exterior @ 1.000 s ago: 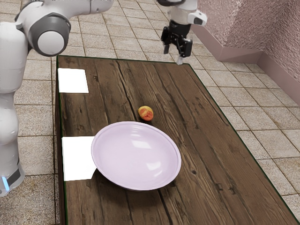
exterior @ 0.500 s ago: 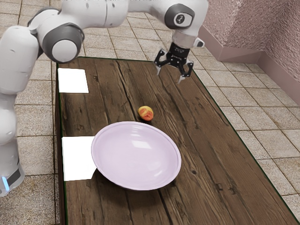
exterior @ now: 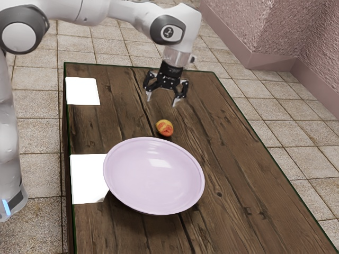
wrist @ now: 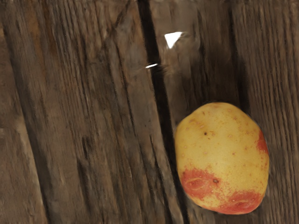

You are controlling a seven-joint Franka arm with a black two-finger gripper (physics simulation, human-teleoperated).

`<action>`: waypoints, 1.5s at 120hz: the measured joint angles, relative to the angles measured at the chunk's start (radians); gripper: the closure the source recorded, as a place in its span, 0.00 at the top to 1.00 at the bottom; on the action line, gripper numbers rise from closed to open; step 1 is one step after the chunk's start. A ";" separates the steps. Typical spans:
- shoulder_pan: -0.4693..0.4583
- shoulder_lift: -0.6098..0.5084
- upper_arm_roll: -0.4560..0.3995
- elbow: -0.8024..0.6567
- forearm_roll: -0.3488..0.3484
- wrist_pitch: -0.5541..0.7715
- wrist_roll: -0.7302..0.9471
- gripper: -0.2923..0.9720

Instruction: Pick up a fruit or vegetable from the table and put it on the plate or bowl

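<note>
Dark wooden table (exterior: 238, 174), plank grain running far to near. Count: two white paper squares, one plate, one fruit, one gripper.

Along the table edge at the exterior view's left, one white square (exterior: 82, 90) lies at the far end. The other white square (exterior: 87, 178) lies nearer, its right edge hidden behind the plate's rim.

Pale lilac plate (exterior: 153, 174) sits in the near middle of the table.

Yellow-red fruit (exterior: 164, 128) lies on the wood just beyond the plate's far rim, not on the plate. In the wrist view the fruit (wrist: 222, 158) sits beside a dark seam between planks, with red patches at one end.

White arm (exterior: 106, 10) reaches in from the exterior view's upper left, with the hand pointing down. Gripper (exterior: 162, 100) hangs over the table just far of the fruit, fingers spread apart, released, clear of the fruit.
</note>
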 joint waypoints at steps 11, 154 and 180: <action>-0.021 -0.038 0.002 -0.056 -0.006 0.027 -0.046 0.77; -0.155 0.165 0.096 0.055 0.008 0.141 -0.248 0.77; -0.159 0.199 0.123 0.051 0.003 0.143 -0.252 0.77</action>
